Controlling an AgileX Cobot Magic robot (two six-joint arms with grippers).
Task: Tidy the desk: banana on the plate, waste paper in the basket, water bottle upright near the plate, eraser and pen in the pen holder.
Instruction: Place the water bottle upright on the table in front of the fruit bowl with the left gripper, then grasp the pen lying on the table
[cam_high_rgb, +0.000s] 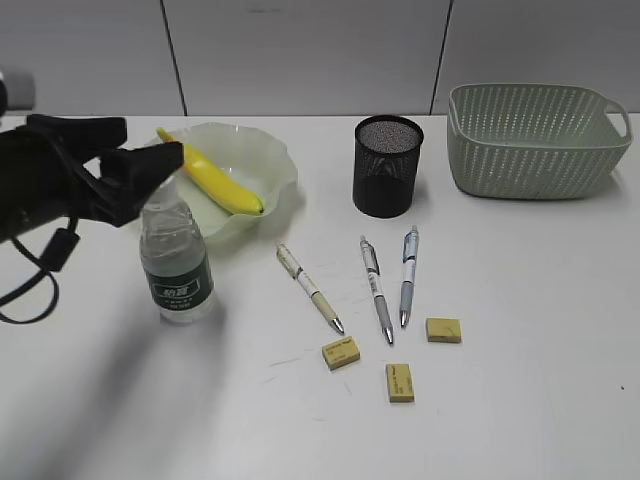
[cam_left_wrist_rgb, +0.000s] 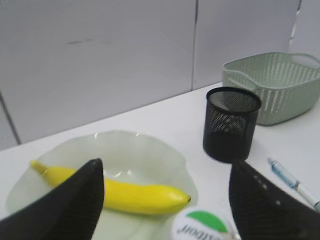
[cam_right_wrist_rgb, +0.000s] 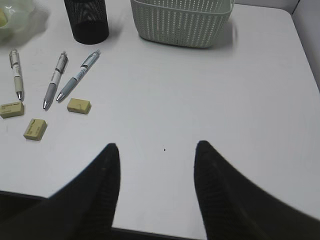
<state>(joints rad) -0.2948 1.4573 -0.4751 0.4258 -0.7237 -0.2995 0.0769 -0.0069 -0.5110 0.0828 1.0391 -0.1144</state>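
Exterior view: white bench (cam_high_rgb: 520, 400); pen holder (cam_high_rgb: 387, 166), black mesh, upright near the back middle, taken as landmark. Left of the pen holder, plate (cam_high_rgb: 262, 150) of frosted pale green, banana (cam_high_rgb: 212, 179) lying in it. Further left and nearer the camera, water bottle (cam_high_rgb: 176, 262), upright, green label, just beside the plate. Left end effector (cam_high_rgb: 135, 172) over the bottle's top, its jaws spread apart and the cap hidden behind it. Right of the pen holder, basket (cam_high_rgb: 535, 140), pale grey-green, well apart. In front of the pen holder, three pens (cam_high_rgb: 375, 285) lying flat; nearer the camera than these, three yellow erasers (cam_high_rgb: 400, 381). Left wrist view: left end effector (cam_left_wrist_rgb: 165, 195) wide, both fingers clear of the bottle cap (cam_left_wrist_rgb: 202, 226) below them; banana (cam_left_wrist_rgb: 125, 193) in the plate (cam_left_wrist_rgb: 130, 147) left of the pen holder (cam_left_wrist_rgb: 231, 123); basket (cam_left_wrist_rgb: 280, 82) behind and right of it. Right wrist view: right end effector (cam_right_wrist_rgb: 156, 165) partly spread, nothing between its fingers, over bare bench (cam_right_wrist_rgb: 240, 100) well in front of the pen holder (cam_right_wrist_rgb: 86, 19); basket (cam_right_wrist_rgb: 182, 20) right of it; pens (cam_right_wrist_rgb: 55, 75) and erasers (cam_right_wrist_rgb: 35, 128) before it.
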